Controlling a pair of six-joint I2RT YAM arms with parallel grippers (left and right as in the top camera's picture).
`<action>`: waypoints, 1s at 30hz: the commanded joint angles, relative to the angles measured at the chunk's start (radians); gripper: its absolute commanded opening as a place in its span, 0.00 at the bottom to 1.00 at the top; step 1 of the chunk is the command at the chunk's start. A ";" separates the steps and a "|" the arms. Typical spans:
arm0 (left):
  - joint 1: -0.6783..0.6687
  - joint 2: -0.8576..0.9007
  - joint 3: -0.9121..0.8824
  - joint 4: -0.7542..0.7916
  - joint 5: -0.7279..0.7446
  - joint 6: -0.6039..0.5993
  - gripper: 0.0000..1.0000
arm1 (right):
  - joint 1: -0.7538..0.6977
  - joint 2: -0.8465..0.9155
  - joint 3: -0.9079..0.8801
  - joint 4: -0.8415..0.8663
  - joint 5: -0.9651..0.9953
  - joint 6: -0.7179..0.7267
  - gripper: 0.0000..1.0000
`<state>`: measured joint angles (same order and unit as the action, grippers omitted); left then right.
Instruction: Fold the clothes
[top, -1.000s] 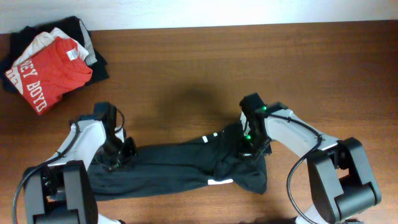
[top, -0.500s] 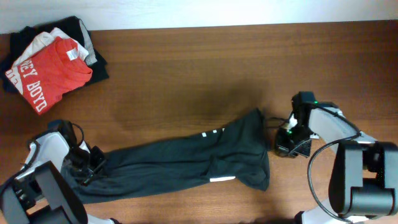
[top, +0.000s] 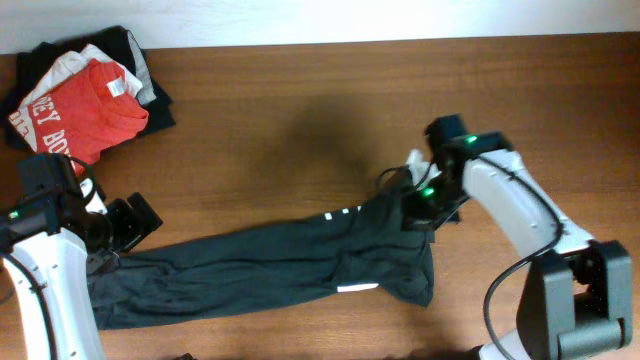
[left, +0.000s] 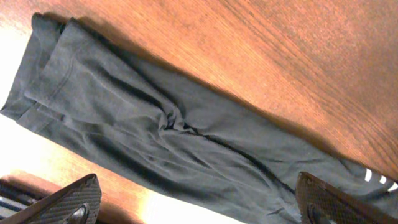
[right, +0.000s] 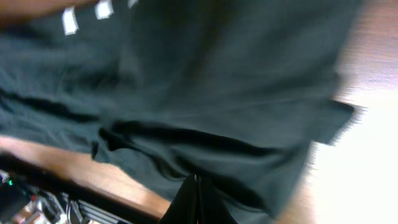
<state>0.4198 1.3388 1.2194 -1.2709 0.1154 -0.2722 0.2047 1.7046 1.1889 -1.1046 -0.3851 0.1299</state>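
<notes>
Surface: we log a brown wooden table, grain running left to right, with a pale strip of wall along its far edge. The far left corner holds a pile of folded pieces. It is topped by a red T-shirt with white lettering, and grey, white and dark cloth shows beneath. Task item: the dark charcoal T-shirt lies bunched into a long wrinkled band across the near half of the table, well apart from the pile. Small white marks show near its right end, and its fabric crosses the left wrist view and the right wrist view. The left gripper hovers high above the shirt's left end, and its fingers are spread wide with nothing between them. The right gripper is at the shirt's upper right corner. Its tips are pressed together over the cloth, and in the blurred view we cannot tell whether any fabric is caught. Open room: bare wood spans the far middle and far right, and a narrow strip runs along the near edge below the shirt.
</notes>
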 joint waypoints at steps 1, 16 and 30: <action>-0.001 -0.002 0.008 0.000 -0.007 0.005 0.99 | 0.092 -0.013 -0.113 0.122 -0.023 0.079 0.04; -0.001 -0.002 -0.003 -0.059 -0.007 0.029 0.99 | -0.423 0.132 -0.192 0.301 0.162 0.137 0.04; 0.048 0.278 -0.267 0.266 0.046 0.099 0.99 | -0.644 0.042 0.525 -0.463 -0.032 -0.150 0.93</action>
<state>0.4366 1.5093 0.9604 -1.0290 0.1570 -0.2249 -0.4442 1.8175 1.6905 -1.5436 -0.3618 0.0761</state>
